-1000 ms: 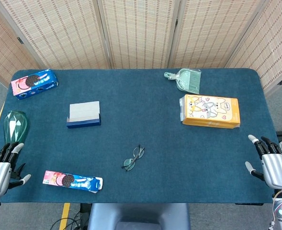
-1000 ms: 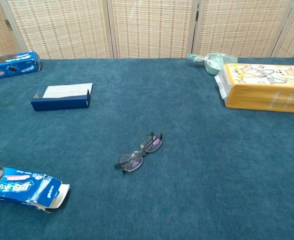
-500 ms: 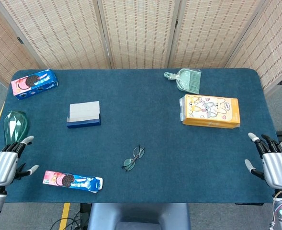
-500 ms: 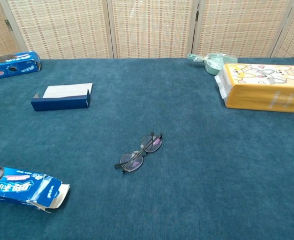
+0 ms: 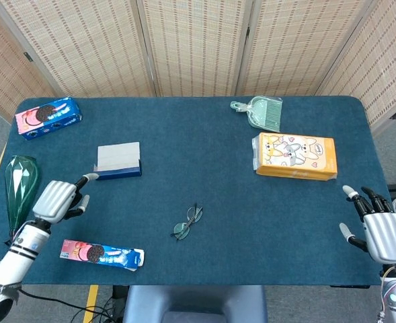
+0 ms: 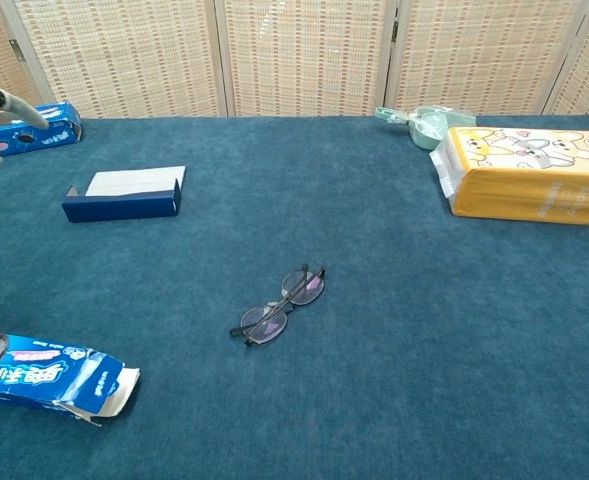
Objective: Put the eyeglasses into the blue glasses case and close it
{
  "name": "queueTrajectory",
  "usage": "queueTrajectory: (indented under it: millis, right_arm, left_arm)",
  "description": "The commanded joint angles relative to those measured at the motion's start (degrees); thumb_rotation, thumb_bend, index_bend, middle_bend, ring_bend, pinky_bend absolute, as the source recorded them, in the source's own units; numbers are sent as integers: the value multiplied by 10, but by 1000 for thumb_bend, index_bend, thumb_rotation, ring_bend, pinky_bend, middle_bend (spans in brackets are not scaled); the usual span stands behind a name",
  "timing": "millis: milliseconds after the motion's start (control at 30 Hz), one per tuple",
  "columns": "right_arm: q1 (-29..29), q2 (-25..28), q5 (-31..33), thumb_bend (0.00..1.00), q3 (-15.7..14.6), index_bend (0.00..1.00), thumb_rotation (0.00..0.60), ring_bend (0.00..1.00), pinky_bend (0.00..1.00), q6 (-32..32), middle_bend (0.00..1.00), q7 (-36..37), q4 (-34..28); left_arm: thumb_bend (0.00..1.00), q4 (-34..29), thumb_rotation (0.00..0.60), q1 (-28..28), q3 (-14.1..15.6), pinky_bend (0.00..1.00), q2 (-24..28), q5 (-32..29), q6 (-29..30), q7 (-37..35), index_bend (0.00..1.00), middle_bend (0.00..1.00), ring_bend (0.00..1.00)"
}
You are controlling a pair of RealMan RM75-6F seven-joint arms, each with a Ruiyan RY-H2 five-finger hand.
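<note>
The folded wire-framed eyeglasses (image 5: 187, 223) are placed mid-tabletop (image 5: 211, 148), with the open blue glasses case (image 5: 118, 161) behind and left, and the left robot hand (image 5: 58, 199) just left of the case.

left hand (image 5: 58, 199) empty, fingers apart; right hand (image 5: 378, 229) likewise

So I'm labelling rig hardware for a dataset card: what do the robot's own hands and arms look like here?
Both hands are silver-grey metal with ribbed backs and dark segmented fingers tipped in white. The left hand sits on a white forearm with black bands near the wrist. The right hand has a white wrist section below, with thin coloured wires showing there.
</note>
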Motion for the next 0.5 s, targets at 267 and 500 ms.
queueTrajectory:
  millis: [267, 500]
  right_arm:
    - [2, 3, 0, 292, -4, 119, 600, 171, 200, -8, 352, -3, -7]
    - [4, 3, 3, 293, -3, 119, 600, 171, 200, -11, 358, -2, -6]
  left_arm:
    - [652, 120, 600, -147, -28, 1000, -67, -104, -205, 9, 190, 1000, 1000]
    - [653, 199, 600, -209, -22, 1000, -104, -191, -292, 59, 180, 1000, 1000]
